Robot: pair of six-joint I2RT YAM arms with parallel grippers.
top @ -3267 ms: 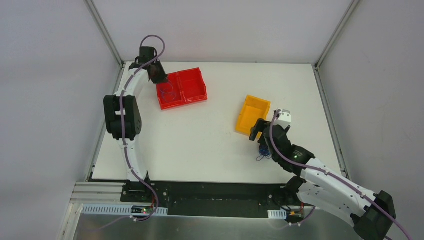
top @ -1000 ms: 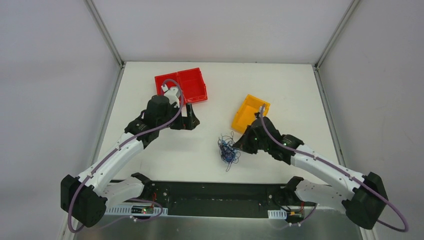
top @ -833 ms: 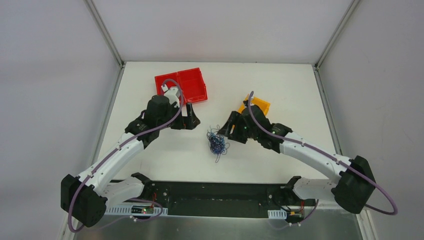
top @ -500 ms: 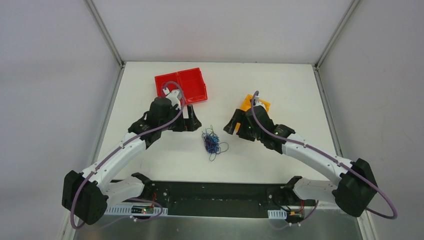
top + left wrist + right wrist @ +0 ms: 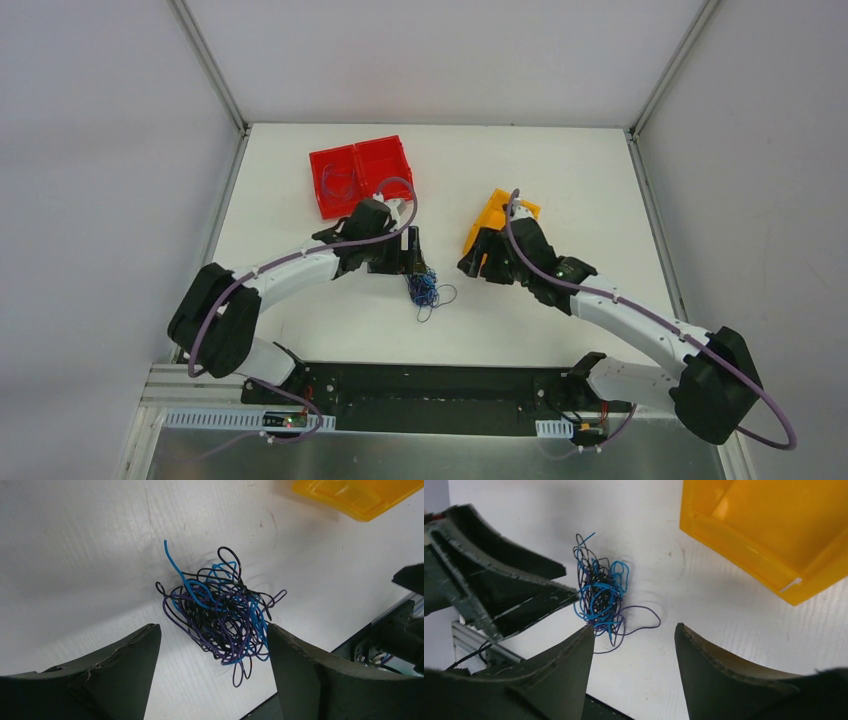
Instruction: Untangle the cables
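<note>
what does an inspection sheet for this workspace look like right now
surface: white table, faintly scuffed
job's things: tangled cables, blue, black and purple, one knotted clump at the table's centre front
clutter: red bin, faint loop in its left compartment; orange bin, visible part empty
end effectors: left end effector open, close over the clump; right end effector open, apart from it
cables: purple arm cables routed along both arms
surroundings: grey walls, black base rail
</note>
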